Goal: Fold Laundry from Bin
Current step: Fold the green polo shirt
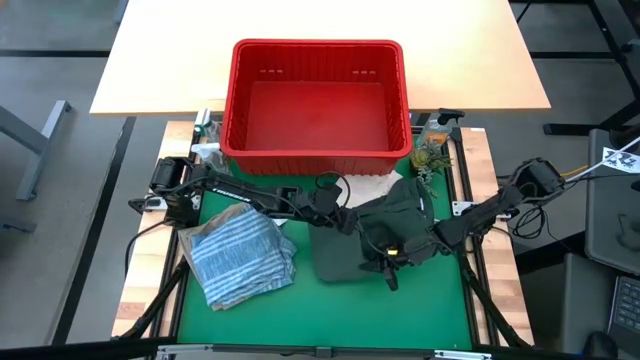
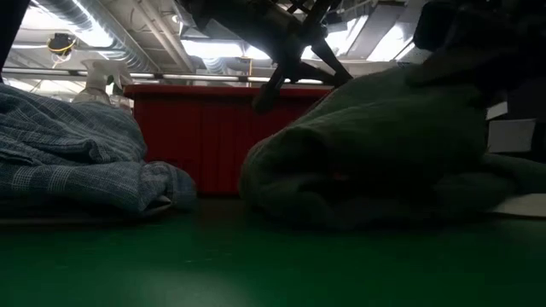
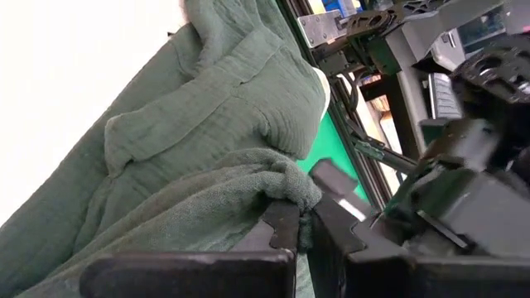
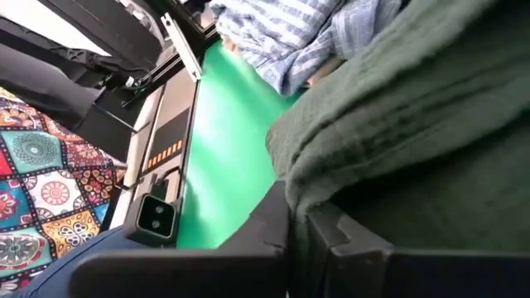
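The dark green garment (image 1: 395,215) lies bunched on the green mat in front of the red bin (image 1: 232,100), which stands beyond the mat. My left gripper (image 1: 345,218) reaches in from the left and is shut on the garment's left side. My right gripper (image 1: 385,262) comes from the right and is shut on the garment's near side. The blue-white striped shirt (image 1: 238,258) rests in a loose heap on the mat's left part, touched by no gripper. In the low view the garment (image 2: 367,153) rises as a rounded mound. My left gripper pinches a bunched, rolled edge of the garment (image 3: 286,186) between its two fingers. It comes from the table's left, slanting downward. The cloth beyond the fingers rises in slack folds, with the garment's lower part on the mat. My right gripper pinches a thick folded edge of the garment (image 4: 308,189) on its near side between its two fingers. It comes from the table's right, slanting downward. The cloth piles up over and beyond the fingers, slack, and rests on the mat.
A white cloth (image 1: 372,186) shows under the garment's far side, close to the bin's near wall (image 2: 205,128). Small items stand at the mat's far corners: a bottle (image 1: 205,135) and a plant-like thing (image 1: 432,150). Bare green mat (image 1: 330,310) lies toward the near edge.
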{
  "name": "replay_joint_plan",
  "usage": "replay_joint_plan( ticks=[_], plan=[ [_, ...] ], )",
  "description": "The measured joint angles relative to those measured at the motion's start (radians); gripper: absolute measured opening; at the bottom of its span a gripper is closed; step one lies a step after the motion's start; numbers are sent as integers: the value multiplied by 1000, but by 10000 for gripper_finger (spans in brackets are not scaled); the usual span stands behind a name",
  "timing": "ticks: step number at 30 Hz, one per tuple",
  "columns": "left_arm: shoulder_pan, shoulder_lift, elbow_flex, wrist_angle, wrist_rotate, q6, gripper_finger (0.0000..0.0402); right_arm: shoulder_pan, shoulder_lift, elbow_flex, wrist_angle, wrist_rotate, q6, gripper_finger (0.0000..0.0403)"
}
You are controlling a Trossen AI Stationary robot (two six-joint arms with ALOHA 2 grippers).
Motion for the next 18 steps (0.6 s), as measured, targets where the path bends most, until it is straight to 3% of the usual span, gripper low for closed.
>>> replay_joint_plan(
  ticks=[11, 18],
  plan=[
    [0, 0, 0, 10, -70, 0, 6, 0, -292, 0, -404, 152, -3, 9],
    [0, 0, 0, 25, -158, 1, 6, 0, -340, 0, -582, 183, 45, 7]
  ],
)
